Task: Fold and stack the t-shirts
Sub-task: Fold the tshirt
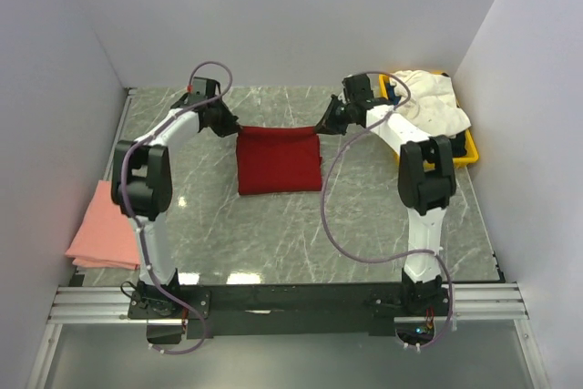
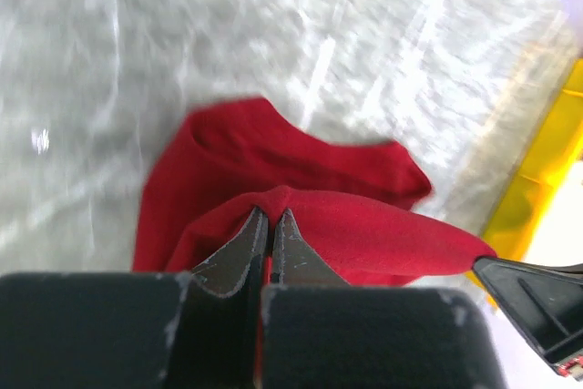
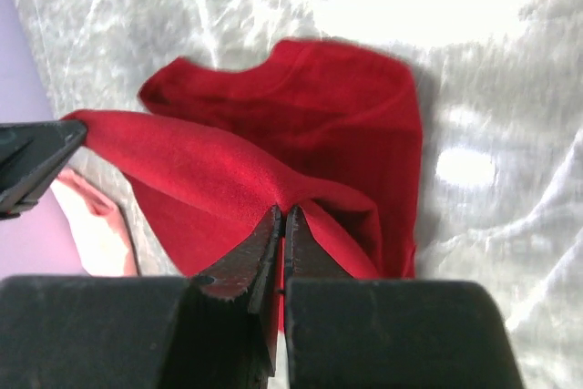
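Note:
The dark red t-shirt lies partly folded in the middle of the table, its far edge lifted. My left gripper is shut on its far left corner, and in the left wrist view the cloth is pinched between my closed jaws. My right gripper is shut on the far right corner; the right wrist view shows the red cloth gripped the same way. The salmon-pink t-shirt lies folded at the table's left edge. The white t-shirt is bunched in the bin.
A yellow plastic bin stands at the back right, close to my right arm. The table is grey marble with white walls on three sides. A metal rail runs along the near edge.

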Robot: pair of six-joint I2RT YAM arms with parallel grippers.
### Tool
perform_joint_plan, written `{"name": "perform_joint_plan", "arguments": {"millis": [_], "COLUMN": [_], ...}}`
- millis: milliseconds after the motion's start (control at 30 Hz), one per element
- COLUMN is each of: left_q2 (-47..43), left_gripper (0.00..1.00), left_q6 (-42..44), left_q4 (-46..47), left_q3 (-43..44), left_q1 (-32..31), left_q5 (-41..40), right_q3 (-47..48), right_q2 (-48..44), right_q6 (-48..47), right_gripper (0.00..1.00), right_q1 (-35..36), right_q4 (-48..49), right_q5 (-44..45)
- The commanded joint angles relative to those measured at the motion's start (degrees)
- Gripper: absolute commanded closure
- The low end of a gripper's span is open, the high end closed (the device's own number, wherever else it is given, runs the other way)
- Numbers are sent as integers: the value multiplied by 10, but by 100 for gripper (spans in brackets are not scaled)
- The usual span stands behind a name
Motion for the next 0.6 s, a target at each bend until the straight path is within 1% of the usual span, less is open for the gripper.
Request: {"name": "perform_joint_plan", "arguments": {"millis": [0,33,67,133,167,200,233,267,300,333,367,400,467,500,567], "left_q2": [53,62,67,70,72,74,76,79,78,74,57,46,14,2,-34], "left_gripper": [99,99,99,99,95,85,49,40,33,20,15,11,9,12,21], "left_q6": [39,41,41,40,41,46,50,56,66,67,67,67,67,63,55], "left_q4": [-4,-22,-23,-6,-8,-12,-18,-29,-33,-34,-26,-20,-14,-15,-9], "left_q3": [80,90,94,85,85,91,96,101,108,107,103,87,73,60,36], "left_q1": [10,11,13,20,21,23,27,29,31,35,38,40,40,38,32], "left_q5": [23,11,7,10,9,0,-1,0,-2,-7,-7,-7,-20,-24,-34], "right_q3": [68,79,89,109,120,128,133,134,130,125,112,105,80,69,31], "right_q2": [50,60,77,84,89,92,91,87,82,67,59,50,19,8,-25], "right_q6": [5,3,0,-7,-10,-14,-16,-19,-21,-23,-27,-27,-31,-31,-30], "right_gripper": [100,96,88,82,77,75,72,68,66,64,61,60,60,60,60], "right_q1": [-12,-13,-14,-20,-24,-26,-29,-32,-32,-33,-32,-33,-29,-27,-20], "right_q4": [0,-2,-5,-6,-9,-15,-22,-28,-29,-29,-26,-27,-22,-18,-3], "right_q5": [-24,-29,-28,-27,-27,-27,-24,-21,-18,-11,0,6,21,22,24]}}
